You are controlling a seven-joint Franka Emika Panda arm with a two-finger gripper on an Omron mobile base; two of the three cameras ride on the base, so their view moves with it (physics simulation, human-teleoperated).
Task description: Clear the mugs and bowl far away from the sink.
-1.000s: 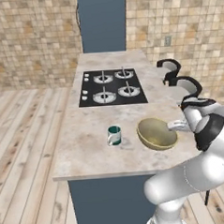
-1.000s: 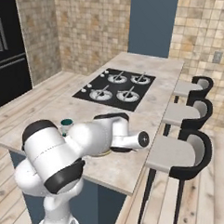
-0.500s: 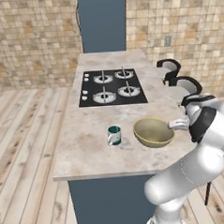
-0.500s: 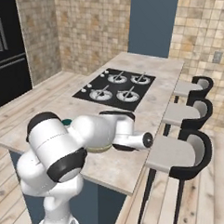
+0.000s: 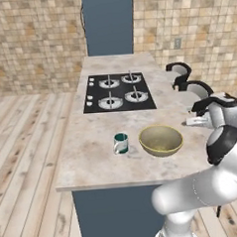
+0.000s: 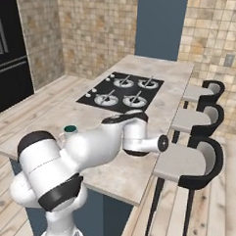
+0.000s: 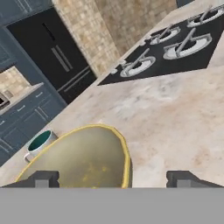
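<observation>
The bowl (image 5: 161, 139) sits on the counter (image 5: 92, 152) in front of the stovetop (image 5: 119, 92), with the teal mug (image 5: 121, 143) just beside it on the left. In the hand view the gripper (image 7: 113, 178) has its jaws spread wide, one tip over the bowl (image 7: 83, 159) and one outside the rim, grasping nothing. The bowl looks rigid, smooth and probably breakable; its thin rim is the natural hold, pinched firmly lest the wide body tip or slip.
</observation>
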